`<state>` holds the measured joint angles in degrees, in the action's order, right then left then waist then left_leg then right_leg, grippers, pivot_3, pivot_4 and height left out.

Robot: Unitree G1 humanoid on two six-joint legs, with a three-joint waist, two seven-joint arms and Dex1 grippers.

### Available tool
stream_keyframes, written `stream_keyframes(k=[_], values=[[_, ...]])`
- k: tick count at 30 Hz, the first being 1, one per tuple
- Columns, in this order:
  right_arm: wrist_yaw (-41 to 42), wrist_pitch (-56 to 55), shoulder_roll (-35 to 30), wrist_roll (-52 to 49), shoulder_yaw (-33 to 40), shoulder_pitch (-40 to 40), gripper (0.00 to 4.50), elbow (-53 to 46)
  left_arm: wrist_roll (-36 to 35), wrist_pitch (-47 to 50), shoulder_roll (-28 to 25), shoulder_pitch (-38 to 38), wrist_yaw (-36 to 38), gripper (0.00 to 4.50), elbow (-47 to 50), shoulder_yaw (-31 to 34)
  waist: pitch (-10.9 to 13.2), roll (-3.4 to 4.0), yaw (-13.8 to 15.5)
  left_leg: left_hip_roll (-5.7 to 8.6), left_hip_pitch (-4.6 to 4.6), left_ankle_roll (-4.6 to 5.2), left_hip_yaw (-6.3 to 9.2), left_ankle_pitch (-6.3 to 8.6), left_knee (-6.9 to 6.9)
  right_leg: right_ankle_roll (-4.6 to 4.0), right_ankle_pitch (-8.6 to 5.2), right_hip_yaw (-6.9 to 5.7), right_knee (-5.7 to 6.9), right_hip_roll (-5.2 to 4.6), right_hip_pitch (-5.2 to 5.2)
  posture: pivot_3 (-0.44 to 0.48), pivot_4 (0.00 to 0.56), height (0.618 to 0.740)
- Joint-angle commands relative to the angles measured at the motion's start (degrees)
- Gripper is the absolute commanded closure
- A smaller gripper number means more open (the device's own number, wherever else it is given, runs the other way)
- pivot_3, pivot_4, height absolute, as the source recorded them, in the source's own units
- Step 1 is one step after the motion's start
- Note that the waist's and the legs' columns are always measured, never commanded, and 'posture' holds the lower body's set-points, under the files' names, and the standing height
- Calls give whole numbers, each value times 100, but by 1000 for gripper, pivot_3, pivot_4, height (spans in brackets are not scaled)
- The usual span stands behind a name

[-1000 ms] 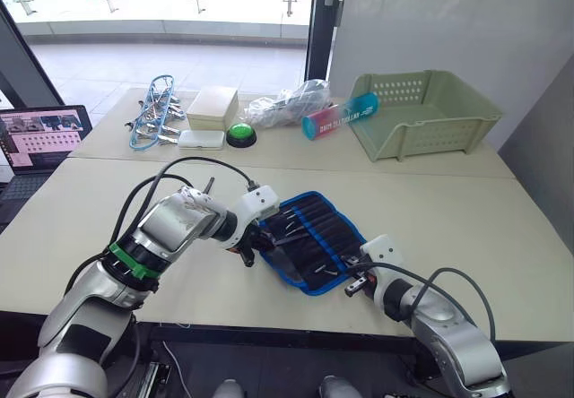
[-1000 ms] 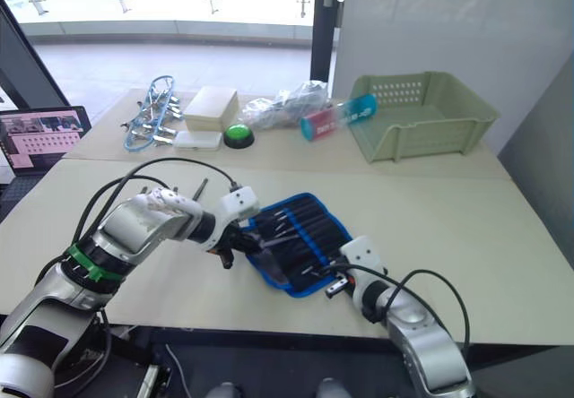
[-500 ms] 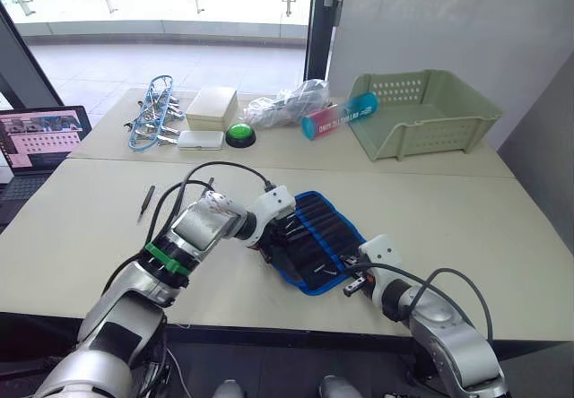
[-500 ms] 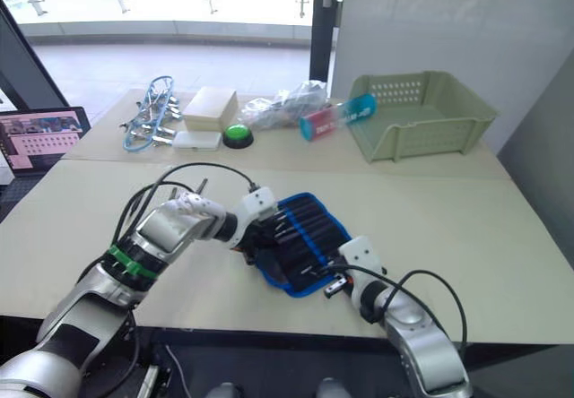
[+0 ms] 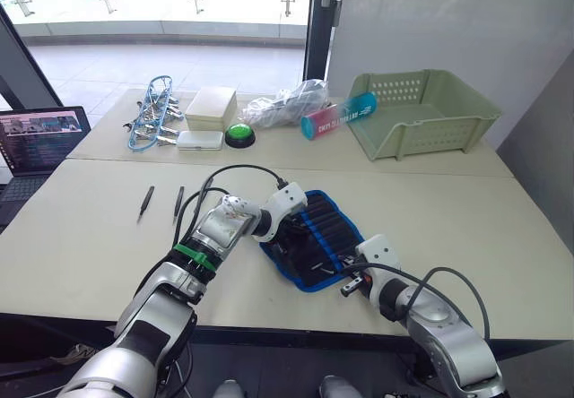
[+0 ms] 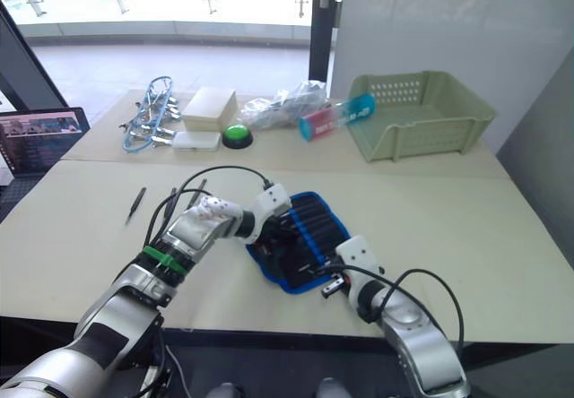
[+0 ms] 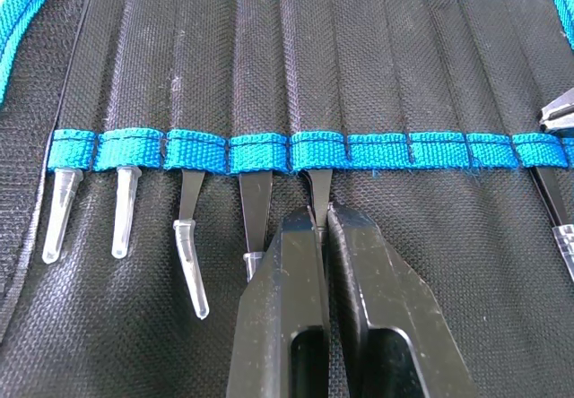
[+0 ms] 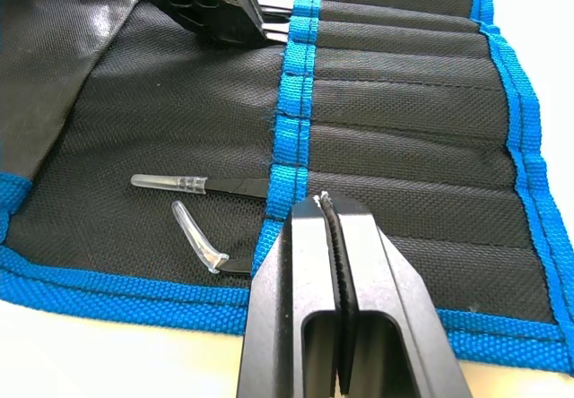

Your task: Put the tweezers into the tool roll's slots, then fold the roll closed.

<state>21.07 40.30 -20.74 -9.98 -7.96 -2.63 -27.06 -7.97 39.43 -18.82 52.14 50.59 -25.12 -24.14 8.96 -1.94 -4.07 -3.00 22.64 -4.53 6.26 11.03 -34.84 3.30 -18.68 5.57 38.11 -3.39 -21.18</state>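
Over the last second our left claw (image 7: 325,228) has slid rightward over the tool roll (image 5: 316,237), uncovering two tweezers (image 5: 146,201) lying on the open bench to the left. That claw is pressed together on a tweezer tip just below the slots (image 7: 314,151)' blue band, with four more capped tips poking out beside it. Our right claw (image 8: 327,208) sits pressed together at the roll's near right corner, on the blue band, just beside two seated tips. The roll lies open near the bench's front edge; wide bare bench (image 5: 81,237) spreads left and right. A green basket (image 5: 421,111) stands far right.
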Motion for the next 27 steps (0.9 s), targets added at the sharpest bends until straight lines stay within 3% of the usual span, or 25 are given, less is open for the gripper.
stream_keyframes(k=[1,6,9,12,15,18,21,27], values=[[54,204,40,-4,-258,62,4500,124,-66,110,-225,16,102,3515,546,352,0,0,-11,0,0,0,0,0,1,0,0,0,0,0,-1,0,150,740],[42,232,49,-7,-262,-16,4500,176,-416,650,-758,-217,298,1901,1671,850,1,1,-15,-1,-2,0,0,0,1,0,0,2,1,1,-1,0,150,740],[69,212,34,-8,-267,-67,4500,231,-961,1033,-1068,-482,287,771,2281,1708,1,3,-23,-2,-4,0,0,0,3,0,0,3,2,1,-1,0,150,740],[107,180,11,-13,-272,-85,4500,279,-1222,831,-1302,-966,65,41,2657,2552,1,4,-31,-3,-8,0,0,0,2,0,0,2,5,1,-1,0,150,740],[150,139,-14,-19,-269,-96,4500,337,-1249,344,-1633,-1779,-168,41,3009,3364,1,5,-51,-4,-20,0,-2,0,7,0,0,9,5,1,4,0,150,740],[195,114,-24,-17,-254,-144,4500,422,-1888,854,-1936,-2688,-71,41,3245,4441,3,5,-83,-5,-23,1,-2,0,11,-1,0,9,6,1,4,0,150,740],[263,150,-49,-32,-233,-203,4500,433,-1752,409,-2121,-3691,-290,41,3329,5151,5,0,-77,-6,-21,0,-2,1,11,-1,0,5,4,-1,4,0,150,740],[379,159,-135,-65,-192,-215,4500,452,-1924,-198,-1943,-5280,-494,41,3736,6415,5,-9,-36,-8,-25,-1,-3,2,14,-3,1,4,1,-3,7,0,150,740]])
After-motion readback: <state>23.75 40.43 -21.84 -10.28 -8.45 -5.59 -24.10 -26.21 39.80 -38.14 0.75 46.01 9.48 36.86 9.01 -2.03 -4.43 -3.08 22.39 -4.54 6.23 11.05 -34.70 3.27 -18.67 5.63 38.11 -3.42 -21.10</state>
